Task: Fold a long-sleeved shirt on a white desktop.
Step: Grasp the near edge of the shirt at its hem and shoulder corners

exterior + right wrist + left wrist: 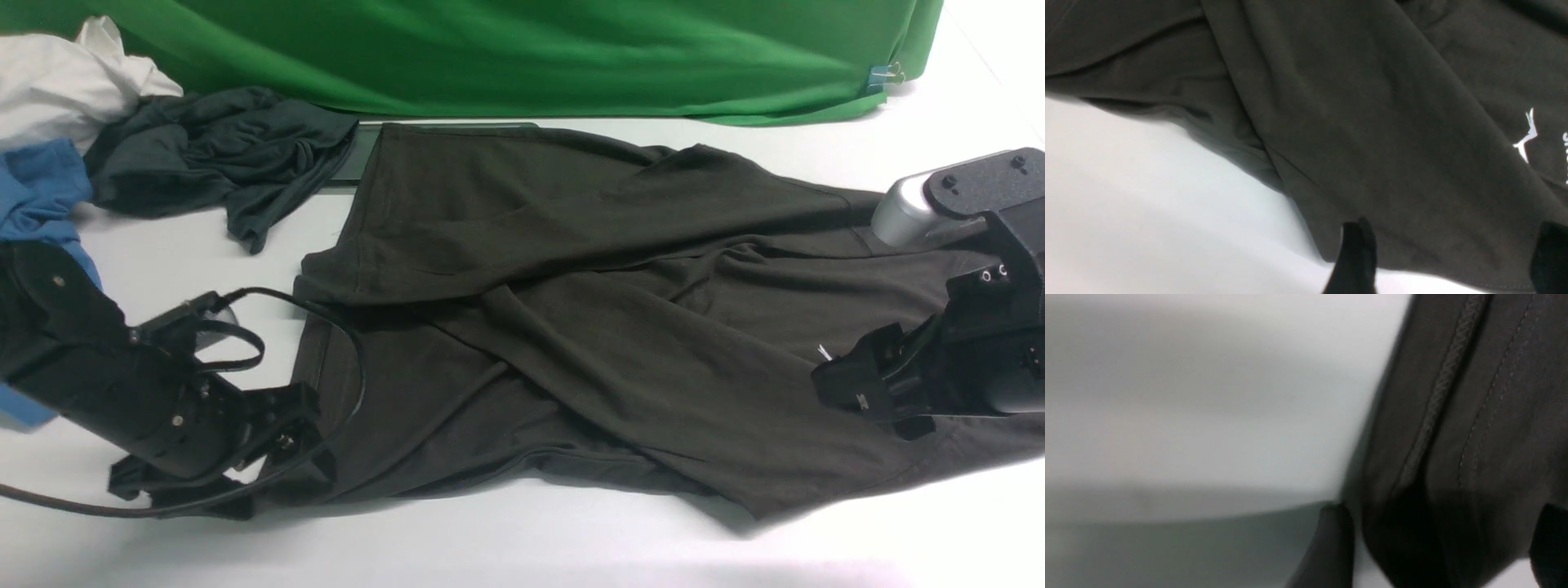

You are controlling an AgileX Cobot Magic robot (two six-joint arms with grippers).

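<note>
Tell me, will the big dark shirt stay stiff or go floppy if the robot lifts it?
Probably floppy: the long-sleeved shirt already lies in soft folds and wrinkles, so lifted parts would likely droop. Its thin, flat layers suggest it's light. Pushed, it would likely bunch up rather than slide whole across the smooth white desktop.

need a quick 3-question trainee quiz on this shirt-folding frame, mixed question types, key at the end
1. True or false: the right gripper is clamped on the long-sleeved shirt.
2. Which lies on the white desktop to the left of the shirt, toward the far edge? A) charcoal-grey garment B) red towel C) cardboard box
3. Fill in: the cloth backdrop behind the desktop is ____.
Key: 1 false, its jaws stand apart over the fabric; 2 A; 3 green.
</note>
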